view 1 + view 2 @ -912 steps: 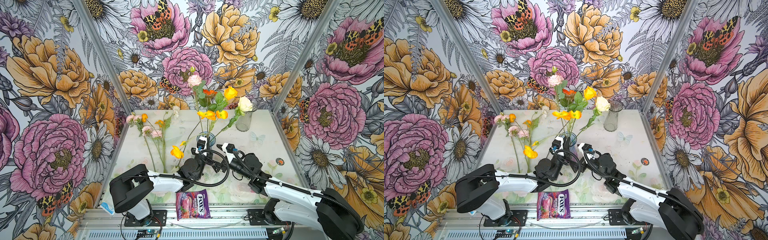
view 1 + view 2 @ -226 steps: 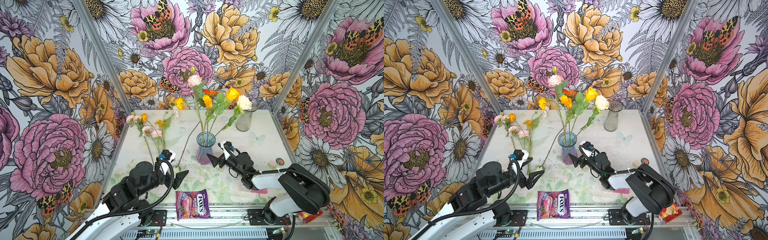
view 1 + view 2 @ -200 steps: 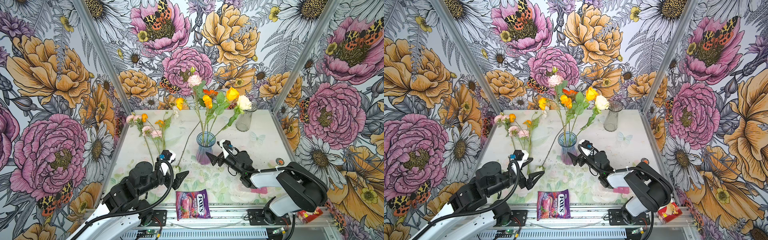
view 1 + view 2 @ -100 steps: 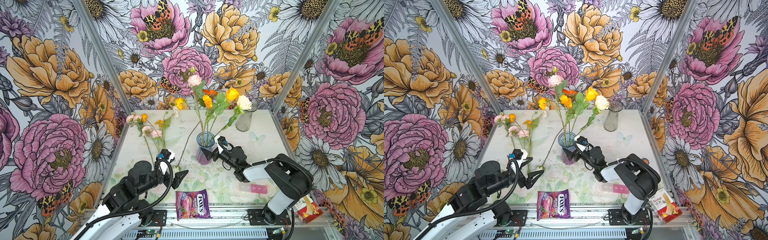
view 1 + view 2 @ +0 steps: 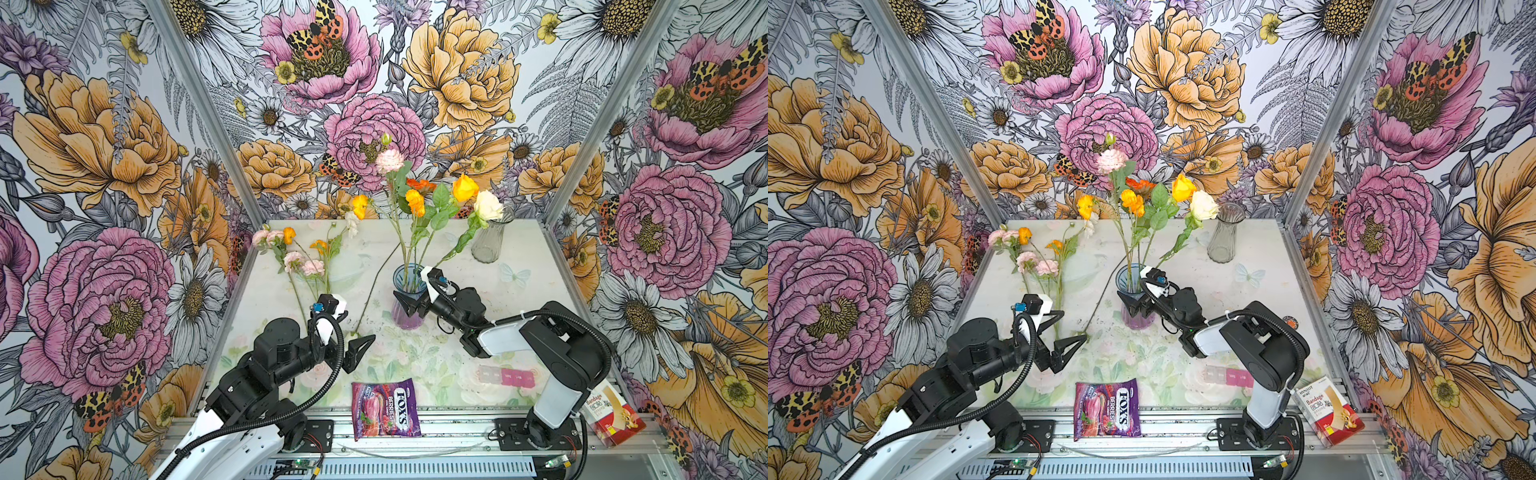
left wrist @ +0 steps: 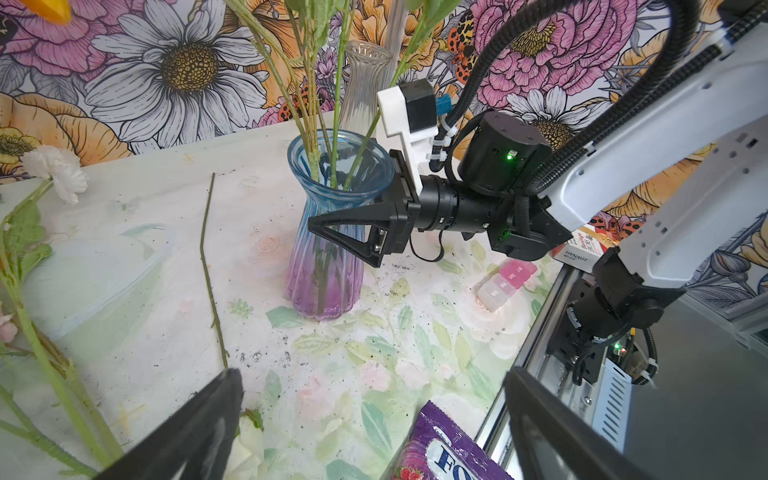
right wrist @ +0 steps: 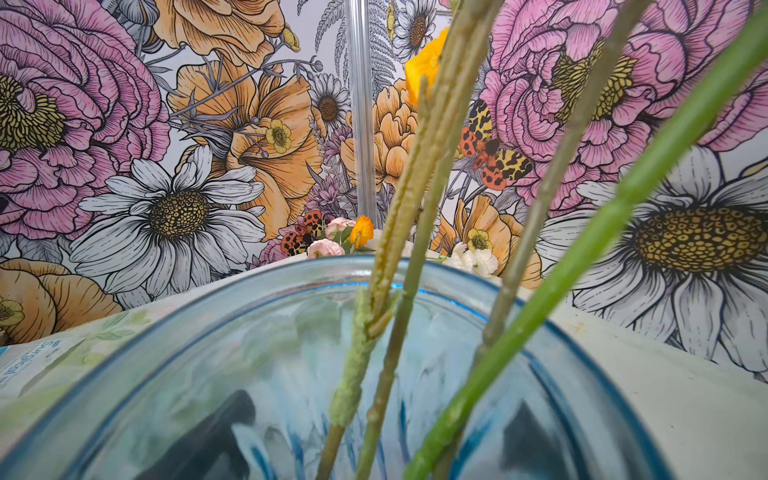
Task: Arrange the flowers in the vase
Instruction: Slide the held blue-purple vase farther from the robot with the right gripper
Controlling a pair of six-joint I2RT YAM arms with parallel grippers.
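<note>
The blue-to-purple ribbed glass vase (image 5: pixel 409 322) is standing upright around mid-table, so I'll place everything off that. A handful of the green-stemmed flowers (image 5: pixel 419 208) are already in it, with the heads fanning out above the rim. There's a pink carnation (image 5: pixel 389 160) on top, orange and yellow ones below, and a white rose (image 5: pixel 488 205) leaning out to the right. The rest of the bunch, loose pink and orange flowers (image 5: pixel 311 268), lies flat on the table behind and left of the vase, well apart from it. A long-stemmed white flower (image 6: pixel 206 266) also lies on the table just left of the vase.

Right gripper (image 5: pixel 409 297) is at the vase from its right side, jaws spread wide, one on either side of the narrow waist. In the right wrist view you can see both fingers (image 7: pixel 220 432) through the glass. Can't tell if they're actually pressing on it, and the vase sits flat on the table.

Left gripper (image 5: pixel 1074 324) hangs front-left of the vase, jaws wide apart with nothing in them. One fingertip is just beside the head of that white flower.

Other stuff:
- a clear ribbed glass vase (image 5: pixel 486 243) behind and right of the coloured one
- a purple Fox's candy bag (image 5: pixel 384 409) in front of it at the table edge
- a pink-and-clear pill organiser (image 5: pixel 505 376) front-right
</note>
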